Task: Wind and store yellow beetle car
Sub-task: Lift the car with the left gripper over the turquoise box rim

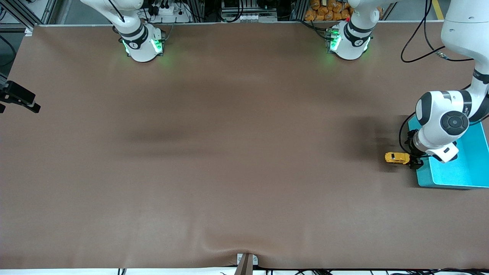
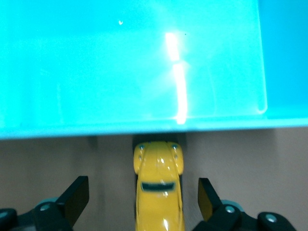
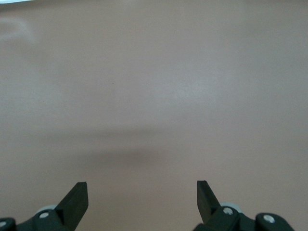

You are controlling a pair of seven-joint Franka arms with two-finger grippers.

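Observation:
The yellow beetle car (image 1: 397, 157) stands on the brown table, close beside the turquoise bin (image 1: 468, 170) at the left arm's end. My left gripper (image 1: 415, 160) is low over the car's end next to the bin and is open. In the left wrist view the car (image 2: 159, 187) lies between the fingers (image 2: 77, 197) with a gap on each side, its nose at the bin's wall (image 2: 144, 126). My right gripper (image 3: 142, 197) is open and empty over bare table; it shows at the left edge of the front view.
The bin's inside (image 2: 120, 67) shows nothing in it. My black right gripper (image 1: 17, 97) sticks in at the right arm's end of the table. A cable (image 1: 420, 42) hangs near the left arm's base.

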